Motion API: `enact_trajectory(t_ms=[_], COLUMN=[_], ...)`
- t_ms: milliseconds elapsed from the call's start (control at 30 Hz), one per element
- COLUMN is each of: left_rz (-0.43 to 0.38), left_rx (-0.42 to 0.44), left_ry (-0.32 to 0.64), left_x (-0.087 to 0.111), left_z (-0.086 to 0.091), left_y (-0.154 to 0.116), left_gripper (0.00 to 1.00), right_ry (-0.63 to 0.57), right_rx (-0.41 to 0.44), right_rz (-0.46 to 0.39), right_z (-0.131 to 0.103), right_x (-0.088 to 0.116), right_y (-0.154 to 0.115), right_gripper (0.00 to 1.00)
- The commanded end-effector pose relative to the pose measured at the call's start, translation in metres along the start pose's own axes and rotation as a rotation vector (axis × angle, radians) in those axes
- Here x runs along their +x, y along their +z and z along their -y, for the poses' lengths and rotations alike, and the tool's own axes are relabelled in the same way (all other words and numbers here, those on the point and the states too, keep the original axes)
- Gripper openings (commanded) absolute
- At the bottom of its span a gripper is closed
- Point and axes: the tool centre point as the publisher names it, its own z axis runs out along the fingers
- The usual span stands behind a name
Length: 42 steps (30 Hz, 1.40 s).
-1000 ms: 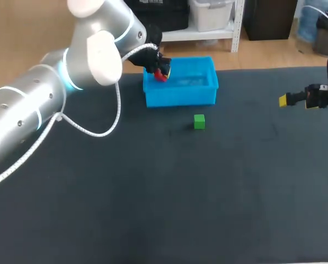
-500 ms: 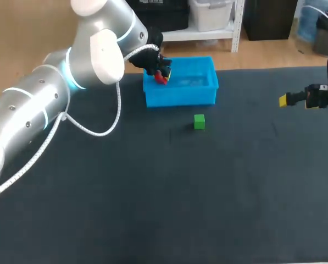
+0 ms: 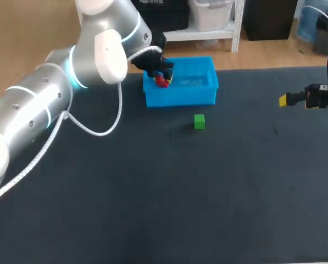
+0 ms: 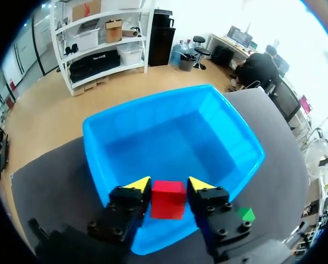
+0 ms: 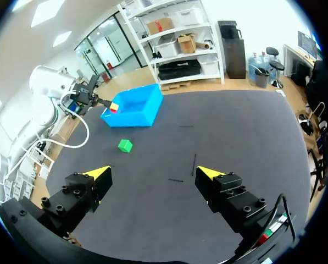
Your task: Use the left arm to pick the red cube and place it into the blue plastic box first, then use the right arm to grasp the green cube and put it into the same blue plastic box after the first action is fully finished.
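first step half done: my left hand (image 4: pixel 168 185) grips the small red cube (image 4: pixel 168 200) over the left end of the open blue plastic box (image 3: pixel 180 97), not yet released. the small green cube (image 3: pixel 199 121) sits untouched on the dark bench (image 3: pixel 153 198) near the box. my right hand (image 5: pixel 153 171) hangs far right, fingers spread, empty. only the left wrist view shows both tips pressing the cube.

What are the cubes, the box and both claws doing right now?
red cube: gripped, held above the box.
left gripper: shut on the red cube.
blue box: open-topped, nothing lying inside.
green cube: on the table, untouched.
right gripper: open, empty.
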Motion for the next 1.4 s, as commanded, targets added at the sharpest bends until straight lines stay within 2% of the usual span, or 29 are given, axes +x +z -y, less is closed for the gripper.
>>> enact_trajectory(t_ms=[33,400,600,733,867,1033,1233,1400], left_rz=[-0.025,-0.013,0.006,0.003,0.006,0.002,-0.004,-0.001], left_rx=[-0.002,-0.021,-0.025,-0.037,-0.041,-0.056,-0.05,-0.046], left_ry=[0.002,0.045,0.071,0.07,0.068,0.039,-0.012,-0.016], left_x=[-0.009,-0.017,-0.018,-0.01,0.005,0.039,0.081,0.112], left_z=[0.001,0.011,0.018,0.02,0.019,0.014,0.004,0.002], left_y=[0.004,-0.017,-0.049,-0.077,-0.102,-0.132,-0.155,-0.17], left_gripper=[1.0,1.0,1.0,1.0,1.0,1.0,1.0,1.0], right_ry=[0.0,0.0,0.0,0.0,0.0,0.0,0.0,0.0], right_rx=[0.001,0.001,0.001,0.001,0.001,0.001,0.001,0.001], right_rz=[-0.001,-0.001,-0.001,-0.001,-0.001,-0.001,-0.001,-0.001], right_z=[0.0,0.0,0.0,0.0,0.0,0.0,0.0,0.0], right_x=[0.0,0.0,0.0,0.0,0.0,0.0,0.0,0.0], right_y=[0.0,0.0,0.0,0.0,0.0,0.0,0.0,0.0], right_gripper=[1.0,1.0,1.0,1.0,1.0,1.0,1.0,1.0])
